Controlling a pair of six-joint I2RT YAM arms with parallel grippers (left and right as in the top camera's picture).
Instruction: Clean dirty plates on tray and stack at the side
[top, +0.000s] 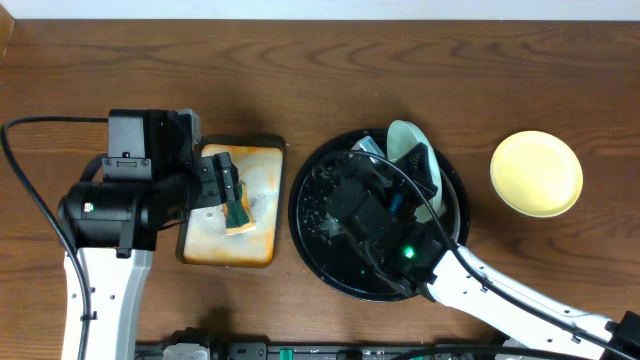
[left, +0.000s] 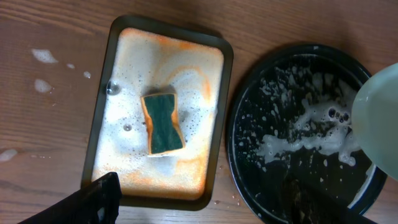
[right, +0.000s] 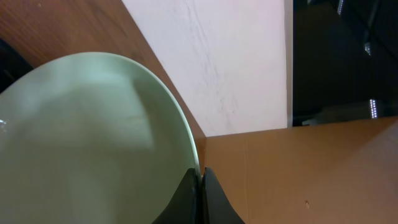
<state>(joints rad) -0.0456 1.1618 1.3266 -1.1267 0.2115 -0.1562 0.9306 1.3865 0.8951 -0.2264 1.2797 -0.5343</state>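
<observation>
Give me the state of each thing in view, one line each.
Green plate, tilted, held by its rim over the black tray.
Right gripper, shut on the green plate.
Left gripper, open, empty, above the small tray.
Sponge, loose on the small tray's foam.
Small tray, covered in orange-tinged foam.
Black tray, dotted with suds.
Yellow plate, flat on the table, apart.

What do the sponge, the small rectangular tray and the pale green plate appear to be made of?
Sponge: soft foam, seemingly, with a dark green scouring face on a yellowish body. Rectangular tray: probably dark-coated metal; thin raised rim, though foam hides its floor. Pale green plate: smooth, semi-gloss, likely plastic or melamine; ceramic cannot be ruled out.
</observation>
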